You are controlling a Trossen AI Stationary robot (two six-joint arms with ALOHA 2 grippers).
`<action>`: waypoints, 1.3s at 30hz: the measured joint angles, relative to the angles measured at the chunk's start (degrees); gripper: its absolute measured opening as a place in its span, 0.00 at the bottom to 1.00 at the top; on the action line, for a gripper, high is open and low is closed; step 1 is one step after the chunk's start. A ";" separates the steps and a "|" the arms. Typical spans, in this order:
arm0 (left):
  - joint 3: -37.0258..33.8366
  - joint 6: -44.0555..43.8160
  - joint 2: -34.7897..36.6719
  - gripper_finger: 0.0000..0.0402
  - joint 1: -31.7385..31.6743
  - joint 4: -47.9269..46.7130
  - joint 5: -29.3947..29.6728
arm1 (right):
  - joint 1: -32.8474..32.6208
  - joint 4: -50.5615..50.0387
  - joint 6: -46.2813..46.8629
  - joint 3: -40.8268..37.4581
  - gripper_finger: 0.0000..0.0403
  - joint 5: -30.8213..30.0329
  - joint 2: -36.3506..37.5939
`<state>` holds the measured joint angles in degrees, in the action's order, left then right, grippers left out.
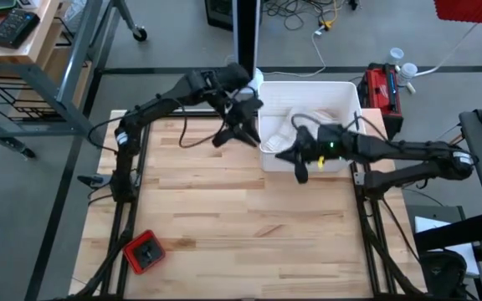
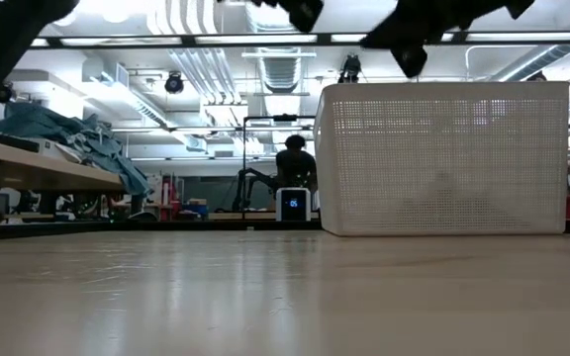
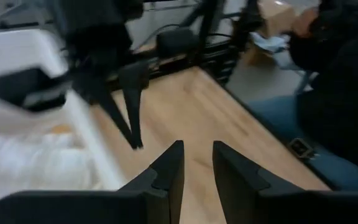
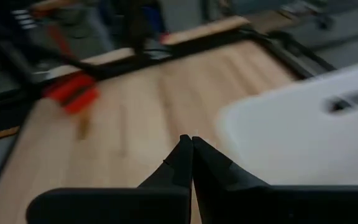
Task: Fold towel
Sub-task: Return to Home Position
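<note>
The pale folded towel cloth [image 1: 284, 127] lies inside the white perforated plastic laundry bin [image 1: 308, 84], apart from both claws. The left gripper [image 1: 237, 136] hangs just beside the bin's left wall, fingers parted and empty. The right gripper [image 1: 299, 165] hangs at the bin's near rim, fingers pressed together on nothing. The light wooden plank table [image 1: 224, 209] carries one bin and one flat red device [image 1: 145, 252]. The number of towels cannot be told. One person [image 2: 295, 158] sits far behind.
</note>
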<state>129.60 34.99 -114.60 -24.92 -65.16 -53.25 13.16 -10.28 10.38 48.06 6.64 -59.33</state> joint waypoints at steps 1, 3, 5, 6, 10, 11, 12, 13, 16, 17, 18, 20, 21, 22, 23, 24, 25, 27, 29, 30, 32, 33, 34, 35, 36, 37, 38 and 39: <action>0.00 0.02 0.43 0.19 1.37 -0.21 0.08 | -1.98 1.60 -0.10 -0.65 0.00 -0.05 0.00; 0.00 -0.14 1.42 0.19 3.99 -0.29 0.18 | -6.12 3.77 -0.94 -1.36 0.00 -0.19 -0.02; 0.00 -1.43 2.85 0.19 6.45 -0.32 0.21 | -10.50 5.58 -1.67 -1.52 0.00 -0.18 0.00; 0.00 -2.16 3.76 0.19 7.52 -0.44 0.22 | -12.58 6.42 -2.29 -1.54 0.00 -0.18 0.00; 0.00 -3.04 7.58 0.19 11.61 -0.99 0.91 | -19.11 8.48 -4.23 -1.32 0.00 -2.02 0.50; 0.00 -3.05 8.40 0.19 12.54 -1.02 0.98 | -20.43 8.93 -4.33 -1.31 0.00 -3.65 0.75; 0.00 -3.06 9.01 0.19 13.44 -0.99 1.08 | -21.71 9.19 -4.43 -1.30 0.00 -5.80 1.02; 0.00 -3.09 9.59 0.19 14.31 -0.90 1.09 | -22.84 8.99 -4.88 -1.30 0.00 -7.79 1.22; 0.00 -3.96 10.57 0.19 16.55 -0.04 1.24 | -25.73 8.90 -7.82 -1.32 0.00 -11.41 1.86; 0.00 -4.63 10.72 0.19 17.07 0.26 1.56 | -26.46 9.27 -8.66 -1.32 0.00 -12.13 2.16; 0.00 -5.08 10.74 0.19 17.51 0.34 2.20 | -27.12 9.75 -9.20 -1.32 0.00 -12.92 2.54; -0.01 -5.49 10.74 0.19 18.14 0.52 4.10 | -28.33 9.83 -10.05 -1.32 0.00 -14.24 3.68; -0.41 -5.55 10.74 0.19 18.32 1.04 4.56 | -28.78 9.77 -10.34 -1.32 0.00 -14.52 4.29; -1.46 -5.68 10.79 0.19 18.43 2.31 4.51 | -29.15 9.88 -10.46 -1.32 0.00 -14.87 4.77; -3.10 -6.13 10.88 0.19 18.53 4.84 4.18 | -29.58 9.92 -10.48 -1.32 0.00 -15.41 5.27; -5.31 -6.82 10.92 0.19 18.55 8.20 3.48 | -30.00 9.74 -10.49 -1.32 0.00 -15.73 5.83; -7.94 -7.83 10.93 0.19 18.55 11.93 2.26 | -30.41 9.60 -10.64 -1.41 0.00 -15.79 6.35; -14.64 -10.82 10.94 0.19 18.68 21.51 -0.72 | -31.11 9.63 -11.30 -1.64 0.00 -15.87 6.96; -22.73 -17.11 10.87 0.19 19.03 33.60 -1.75 | -31.66 9.48 -11.31 -2.30 0.00 -15.85 7.64; -26.82 -20.64 10.88 0.19 19.32 39.27 -1.08 | -31.84 9.14 -11.22 -2.65 0.00 -15.85 7.90; -34.34 -25.54 11.32 0.19 19.77 47.32 1.42 | -31.83 9.63 -11.10 -3.30 0.00 -15.86 8.00; -37.91 -27.04 11.78 0.19 19.91 51.22 1.88 | -31.81 9.40 -11.07 -3.70 0.00 -15.87 8.02; -41.17 -28.39 12.63 0.19 20.03 55.59 2.13 | -31.79 9.16 -11.14 -4.15 0.00 -15.93 8.09; -44.35 -30.05 13.79 0.19 20.13 60.46 2.44 | -31.79 8.89 -11.24 -4.49 0.00 -16.03 8.13; -47.63 -32.19 15.18 0.19 20.23 66.28 3.56 | -31.79 9.01 -11.26 -4.78 0.00 -16.17 8.13; -50.70 -34.64 16.54 0.19 20.26 71.93 5.21 | -31.79 9.31 -11.27 -5.08 0.00 -16.35 8.17; -54.13 -37.07 18.15 0.19 20.28 77.46 6.94 | -31.79 9.31 -11.32 -5.39 0.00 -16.96 8.27; -57.78 -39.55 19.73 0.19 20.37 82.21 8.64 | -31.79 9.28 -11.45 -5.72 0.00 -17.46 8.35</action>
<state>71.82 -4.56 -94.86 -4.55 17.05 -44.61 -18.63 -1.00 -1.06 42.34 -10.82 -50.98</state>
